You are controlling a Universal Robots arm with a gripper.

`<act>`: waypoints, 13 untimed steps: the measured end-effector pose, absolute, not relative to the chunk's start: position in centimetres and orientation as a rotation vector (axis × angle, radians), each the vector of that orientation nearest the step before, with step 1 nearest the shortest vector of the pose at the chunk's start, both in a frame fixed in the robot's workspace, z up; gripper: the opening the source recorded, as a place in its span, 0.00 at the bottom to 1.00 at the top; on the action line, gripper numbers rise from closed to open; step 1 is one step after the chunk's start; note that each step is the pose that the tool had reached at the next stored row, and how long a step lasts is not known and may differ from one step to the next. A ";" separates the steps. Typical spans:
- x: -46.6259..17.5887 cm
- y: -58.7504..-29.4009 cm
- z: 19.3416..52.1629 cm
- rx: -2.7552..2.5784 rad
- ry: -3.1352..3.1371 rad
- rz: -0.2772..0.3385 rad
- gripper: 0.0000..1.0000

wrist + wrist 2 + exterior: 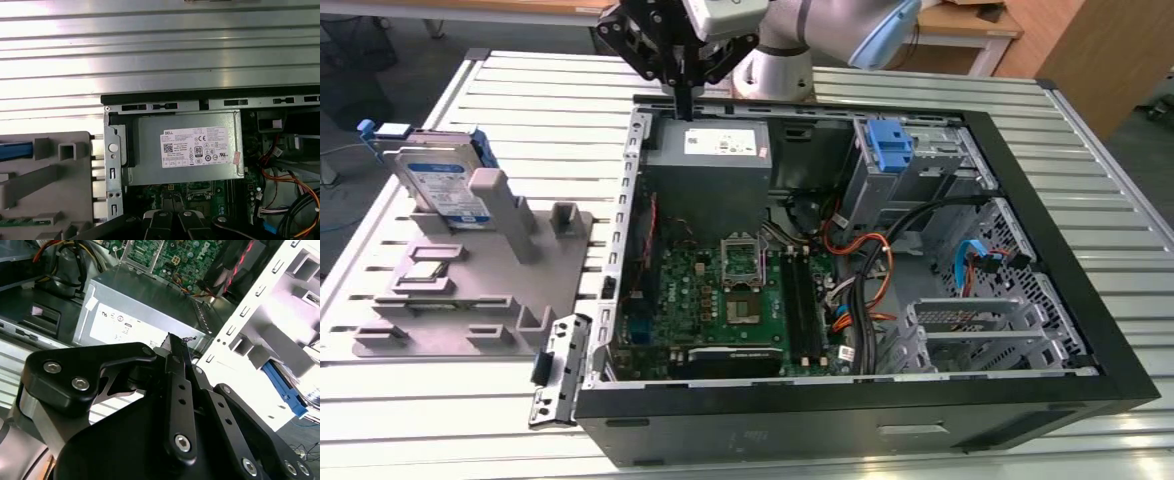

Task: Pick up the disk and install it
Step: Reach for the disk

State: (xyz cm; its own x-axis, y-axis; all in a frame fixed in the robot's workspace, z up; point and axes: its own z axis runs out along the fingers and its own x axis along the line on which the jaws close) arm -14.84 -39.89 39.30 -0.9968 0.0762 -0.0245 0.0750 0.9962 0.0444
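The disk (443,185) is standing on edge in a slot of the grey holder (487,300) at the exterior view's left. It is sitting on the slatted worktop (1081,130), well apart from the open computer case (854,425). Being propped upright like that, it is probably offering its flat faces and blue rails to a grasp from above rather than lying flush where nothing could get under it. The case is lying on its side with the panel off, so the green board (720,290) and the metal bays are facing upward and are open to a reach from overhead. A tall blue latch (887,145) is standing at the case's far side, beside one such bay. The arm (834,35) is hanging its jaws tips-down over the rear edge of the case, just above the grey metal box with the white sticker (720,148). The first wrist view is looking straight down on that box. The jaws are appearing closed, tip against tip, and they are carrying nothing. Judging from this, the pick is not yet begun: the disk is resting untouched in its holder. The jaws are nearer to the grey box than to the disk, which is lying off toward the exterior view's left.
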 end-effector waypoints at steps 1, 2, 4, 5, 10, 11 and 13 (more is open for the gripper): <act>-15.1 -39.9 39.3 0.118 3.113 0.068 0.10; -15.3 -39.9 39.3 0.118 3.112 0.068 0.10; -15.8 -39.9 39.3 0.118 3.112 0.068 0.10; -16.0 -39.9 39.3 0.118 3.112 0.068 0.10; -16.4 -39.9 39.3 0.118 3.112 0.068 0.10; -16.5 -39.9 39.3 0.118 3.113 0.068 0.10; -16.6 -39.9 39.3 0.118 3.112 0.068 0.10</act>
